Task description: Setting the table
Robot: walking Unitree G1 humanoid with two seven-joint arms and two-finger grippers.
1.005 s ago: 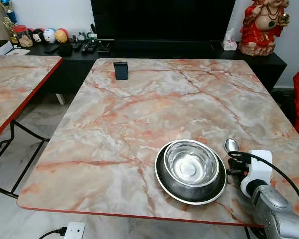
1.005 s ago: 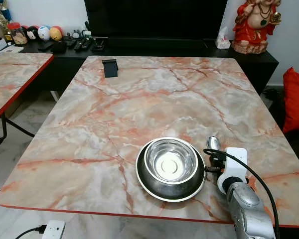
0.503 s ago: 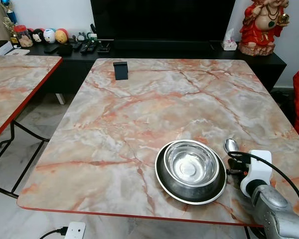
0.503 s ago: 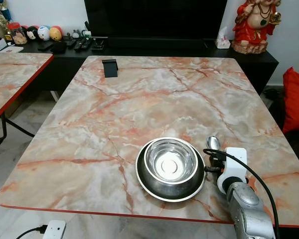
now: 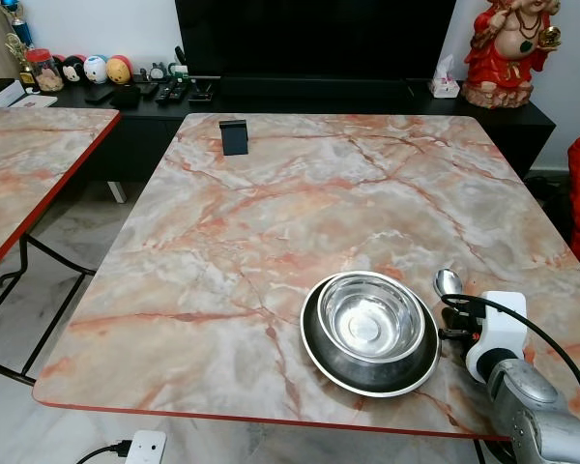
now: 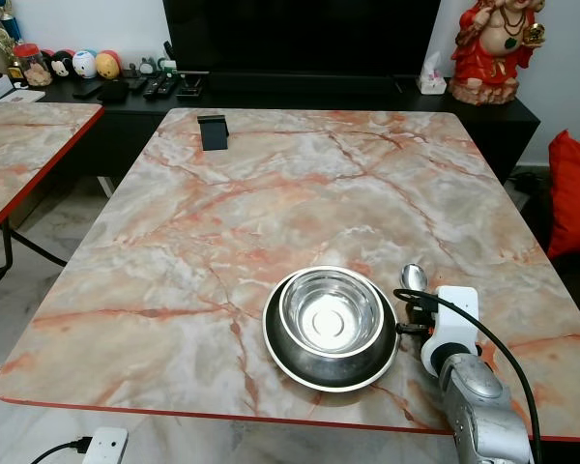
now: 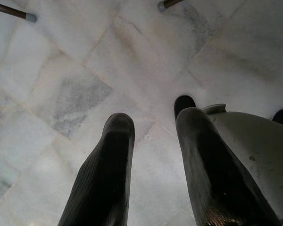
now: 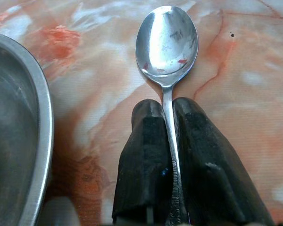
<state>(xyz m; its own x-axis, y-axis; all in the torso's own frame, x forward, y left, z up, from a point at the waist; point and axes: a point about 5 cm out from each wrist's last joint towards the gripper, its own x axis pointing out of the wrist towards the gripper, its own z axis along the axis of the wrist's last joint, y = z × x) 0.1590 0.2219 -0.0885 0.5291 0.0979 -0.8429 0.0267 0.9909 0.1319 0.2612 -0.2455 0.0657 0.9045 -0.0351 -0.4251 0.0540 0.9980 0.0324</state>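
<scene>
1. The right pincer is clamped on the handle of a spoon, low over the marble counter.
2. The spoon's head lies just right of a steel bowl nested in a plate.
3. The left pincer hangs over the floor, fingers parted, holding nothing.

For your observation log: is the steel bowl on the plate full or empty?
Empty. The steel bowl sits upright on the plate, and its bare shiny bottom shows with nothing inside.

Marble table, blk TV unit
</scene>
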